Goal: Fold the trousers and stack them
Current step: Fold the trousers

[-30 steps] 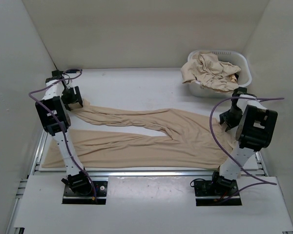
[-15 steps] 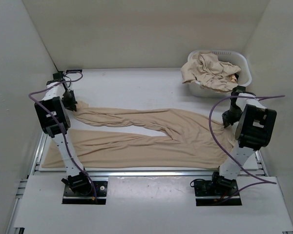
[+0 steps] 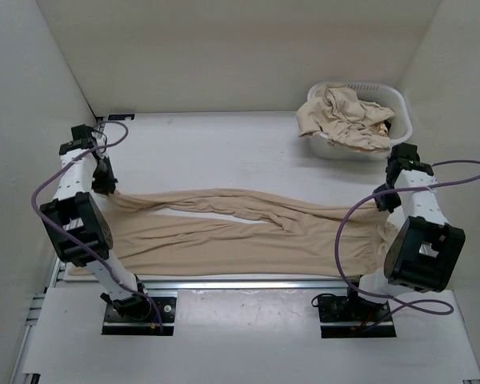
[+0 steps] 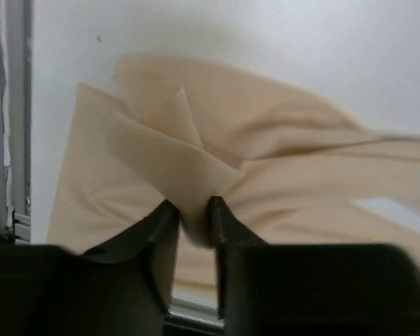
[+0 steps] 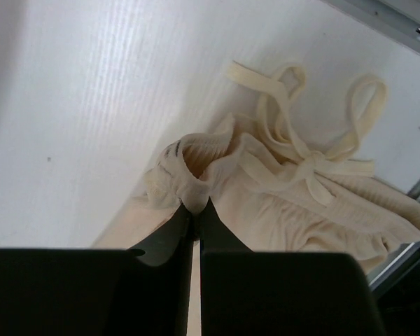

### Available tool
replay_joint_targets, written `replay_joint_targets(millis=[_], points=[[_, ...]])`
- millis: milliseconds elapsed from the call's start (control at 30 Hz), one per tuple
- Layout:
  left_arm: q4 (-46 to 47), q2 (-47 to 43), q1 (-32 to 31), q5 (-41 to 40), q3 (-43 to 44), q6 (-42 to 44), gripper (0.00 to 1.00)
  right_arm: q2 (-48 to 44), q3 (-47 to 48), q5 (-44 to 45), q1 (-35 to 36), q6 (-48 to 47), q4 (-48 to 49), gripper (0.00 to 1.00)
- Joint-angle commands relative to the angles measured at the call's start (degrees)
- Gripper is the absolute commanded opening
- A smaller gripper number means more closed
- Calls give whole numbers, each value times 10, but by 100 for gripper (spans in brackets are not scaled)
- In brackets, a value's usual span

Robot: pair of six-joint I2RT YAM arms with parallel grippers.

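Note:
One pair of light beige trousers point(image 3: 240, 236) lies lengthwise across the table, legs pointing left and waist at the right. My left gripper point(image 3: 105, 186) is shut on the end of the far leg, holding it up above the near leg. In the left wrist view a fold of the leg point(image 4: 175, 157) is pinched between the fingers point(image 4: 194, 210). My right gripper point(image 3: 382, 200) is shut on the gathered waist. The right wrist view shows the waistband point(image 5: 196, 171) bunched at the fingertips point(image 5: 196, 203), with the drawstring bow point(image 5: 304, 150) beside it.
A white plastic basket point(image 3: 402, 102) at the back right holds more crumpled beige trousers point(image 3: 344, 116). Side walls stand close to both arms. A metal rail point(image 3: 248, 282) runs along the table's near edge, and a rail also borders the left edge point(image 4: 7, 140).
Both grippers have shut on the fabric and risen. The far leg has been drawn nearer, closing the gap to the near leg. Both arms have swung outward towards the walls.

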Motion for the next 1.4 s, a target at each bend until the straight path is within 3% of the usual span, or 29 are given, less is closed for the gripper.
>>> replay_joint_targets(millis=[0,100,367,533,667,867,933,1033,1367], points=[[-27,31,30,14,-30,0,38,-15,-10,13,-5,-6,-9,0],[-59,44,36,32,-11,0,56,-9,8,8,-5,-11,-14,0],[-58,71,69,32,65,0,58,-9,8,24,-16,-31,-20,0],[-38,99,74,23,-1,0,60,-4,8,36,-16,-36,-45,0],[61,70,108,-9,-95,0,60,-10,13,36,-16,-36,-50,0],[93,92,114,44,-78,0,59,-10,2,46,-16,-36,-56,0],[93,102,114,60,-71,0,47,-16,-4,46,-16,-36,-56,0],[93,109,114,71,-66,0,14,-22,-9,52,-16,-36,-56,0],[75,58,114,59,-30,0,14,-22,9,62,-16,-41,-56,0]])
